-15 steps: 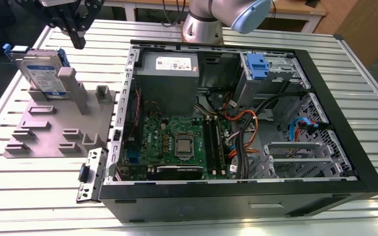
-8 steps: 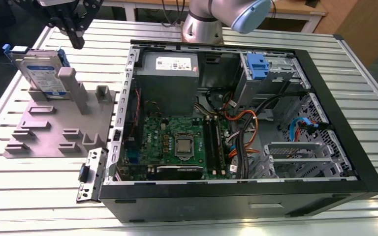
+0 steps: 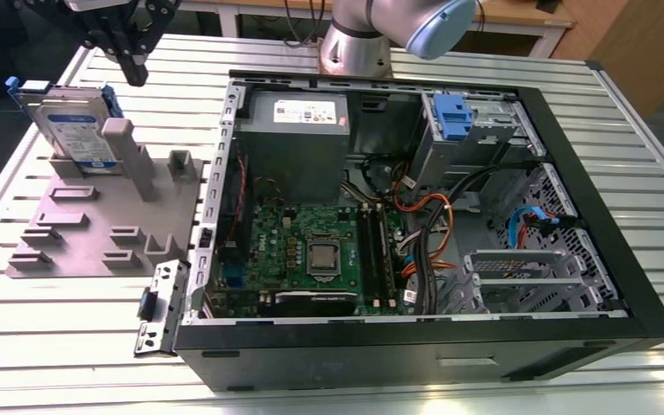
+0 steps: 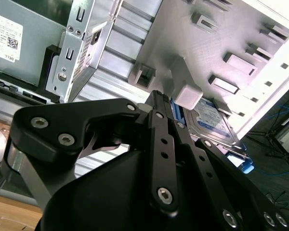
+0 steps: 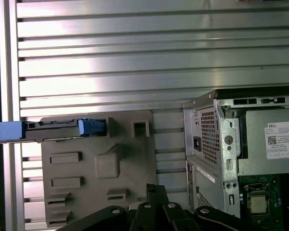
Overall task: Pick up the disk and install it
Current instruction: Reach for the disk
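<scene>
The disk (image 3: 73, 128) stands on edge in a slot of the grey holder (image 3: 90, 226) at the exterior view's left. It is silver-grey with a white and blue label and a blue bracket. My black gripper (image 3: 136, 74) hangs above the holder, a little to the exterior view's right of the disk and apart from it. Its fingers are shut with nothing between them. In the first wrist view the disk (image 5: 53, 125) shows edge-on at the holder's (image 5: 86, 168) far end, beyond the gripper (image 5: 151, 186). In the second wrist view the disk's label face (image 4: 213, 122) lies past the gripper (image 4: 156, 95).
An open black computer case (image 3: 609, 216) lies to the exterior view's right of the holder. Inside are a grey power supply (image 3: 295, 130), the motherboard (image 3: 309, 251), cables, and a drive bay with a blue tab (image 3: 453, 117). The arm's base (image 3: 355, 47) stands behind it on the slatted table (image 3: 32, 363).
</scene>
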### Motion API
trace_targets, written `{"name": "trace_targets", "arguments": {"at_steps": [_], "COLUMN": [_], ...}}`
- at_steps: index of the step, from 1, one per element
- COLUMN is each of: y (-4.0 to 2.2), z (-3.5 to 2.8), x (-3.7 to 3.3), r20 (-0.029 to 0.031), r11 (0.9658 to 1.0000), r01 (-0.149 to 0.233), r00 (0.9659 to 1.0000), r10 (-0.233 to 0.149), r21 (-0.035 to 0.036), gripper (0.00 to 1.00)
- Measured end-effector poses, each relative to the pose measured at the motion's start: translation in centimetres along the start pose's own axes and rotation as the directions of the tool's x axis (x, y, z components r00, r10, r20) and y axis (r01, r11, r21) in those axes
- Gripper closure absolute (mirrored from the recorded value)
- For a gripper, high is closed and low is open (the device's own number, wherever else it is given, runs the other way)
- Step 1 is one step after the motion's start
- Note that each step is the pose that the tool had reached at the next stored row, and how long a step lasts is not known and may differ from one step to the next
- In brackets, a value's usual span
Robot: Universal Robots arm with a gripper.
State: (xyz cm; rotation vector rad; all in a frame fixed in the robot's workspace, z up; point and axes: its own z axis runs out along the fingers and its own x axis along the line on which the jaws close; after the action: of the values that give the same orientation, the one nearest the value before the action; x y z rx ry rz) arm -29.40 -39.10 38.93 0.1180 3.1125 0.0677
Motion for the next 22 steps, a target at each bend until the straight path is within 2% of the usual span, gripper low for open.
{"name": "trace_targets", "arguments": {"at_steps": [10, 17, 18, 22], "y": [-0.01, -0.06, -0.07, -0.08], "z": [-0.01, -0.03, -0.01, -0.01], "x": [0.27, 1.66, 2.34, 2.35], "r20": [0.0000, 0.0000, 0.0000, 0.0000], "r11": [1.0000, 1.0000, 1.0000, 1.0000], "r01": [0.000, 0.000, 0.000, 0.000], "r00": [1.0000, 1.0000, 1.0000, 1.0000], "r10": [0.000, 0.000, 0.000, 0.000], "r21": [0.0000, 0.0000, 0.0000, 0.0000], "gripper": [0.89, 0.89, 0.89, 0.89]}}
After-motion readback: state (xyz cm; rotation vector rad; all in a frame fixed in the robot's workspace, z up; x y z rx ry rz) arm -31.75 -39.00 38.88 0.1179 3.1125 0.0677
